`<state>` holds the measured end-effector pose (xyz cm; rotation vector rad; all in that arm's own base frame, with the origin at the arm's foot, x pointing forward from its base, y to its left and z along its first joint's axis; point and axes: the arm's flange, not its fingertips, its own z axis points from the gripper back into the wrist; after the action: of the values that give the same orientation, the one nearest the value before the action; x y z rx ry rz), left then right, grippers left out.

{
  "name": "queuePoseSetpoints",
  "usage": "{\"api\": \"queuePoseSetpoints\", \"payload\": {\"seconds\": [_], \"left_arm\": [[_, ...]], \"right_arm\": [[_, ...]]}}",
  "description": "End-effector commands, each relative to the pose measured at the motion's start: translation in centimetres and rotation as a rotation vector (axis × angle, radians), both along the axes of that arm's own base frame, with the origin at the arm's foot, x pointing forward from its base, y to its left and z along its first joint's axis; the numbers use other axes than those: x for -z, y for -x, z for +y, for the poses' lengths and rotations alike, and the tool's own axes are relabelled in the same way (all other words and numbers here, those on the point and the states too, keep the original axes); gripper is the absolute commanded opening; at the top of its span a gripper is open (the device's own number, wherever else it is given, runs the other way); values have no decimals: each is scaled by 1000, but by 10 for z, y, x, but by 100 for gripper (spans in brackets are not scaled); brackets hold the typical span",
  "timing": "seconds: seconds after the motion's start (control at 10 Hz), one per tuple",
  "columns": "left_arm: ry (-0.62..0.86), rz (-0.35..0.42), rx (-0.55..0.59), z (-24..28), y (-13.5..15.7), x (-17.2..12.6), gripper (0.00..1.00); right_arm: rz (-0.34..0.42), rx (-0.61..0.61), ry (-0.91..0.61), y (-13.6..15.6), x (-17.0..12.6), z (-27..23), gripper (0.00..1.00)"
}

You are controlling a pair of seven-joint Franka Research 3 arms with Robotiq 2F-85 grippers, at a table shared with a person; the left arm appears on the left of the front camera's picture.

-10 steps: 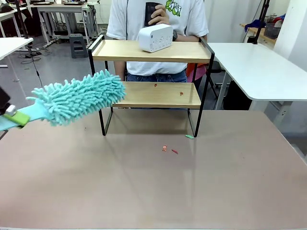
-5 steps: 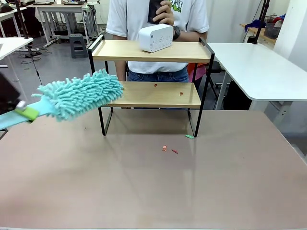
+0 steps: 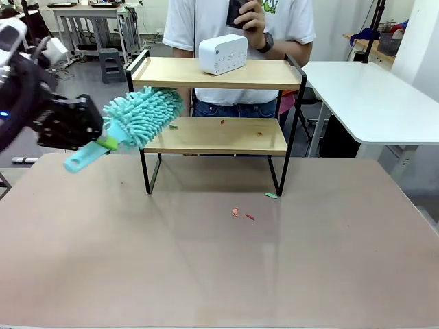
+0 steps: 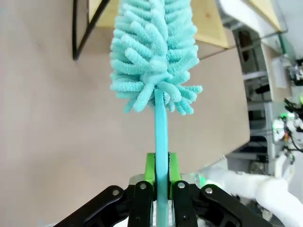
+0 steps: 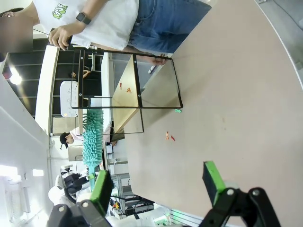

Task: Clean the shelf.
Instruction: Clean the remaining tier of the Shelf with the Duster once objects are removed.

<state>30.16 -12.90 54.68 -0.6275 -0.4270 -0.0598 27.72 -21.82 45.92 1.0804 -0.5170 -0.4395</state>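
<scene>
One shelf [image 3: 171, 72] stood at the table's [image 3: 206, 274] twelve o'clock, its two boards bearing one white box [image 3: 223, 54] and two red scraps [image 3: 259, 133]. From nine o'clock one teal duster [image 3: 144, 113] reached between them, clamped in the left gripper [image 4: 161, 170]; the right gripper [image 5: 156, 178] gaped empty.

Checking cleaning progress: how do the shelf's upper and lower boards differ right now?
The upper board carries a white box; the lower board bears only small scraps. The duster is by the lower board's left end, below the upper board. Both are light wood.
</scene>
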Motion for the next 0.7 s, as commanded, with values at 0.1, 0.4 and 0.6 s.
{"api": "queuePoseSetpoints", "payload": {"seconds": [0.1, 0.4, 0.6], "left_arm": [[-88, -60, -115, -35, -16, 45, 12], [-142, -86, -226, -51, -45, 57, 12], [-174, -48, -217, -58, -59, 65, 12]], "right_arm": [[-36, 0, -2, -2, -1, 0, 100], [-36, 0, -2, -2, -1, 0, 100], [-36, 0, -2, -2, -1, 0, 100]]}}
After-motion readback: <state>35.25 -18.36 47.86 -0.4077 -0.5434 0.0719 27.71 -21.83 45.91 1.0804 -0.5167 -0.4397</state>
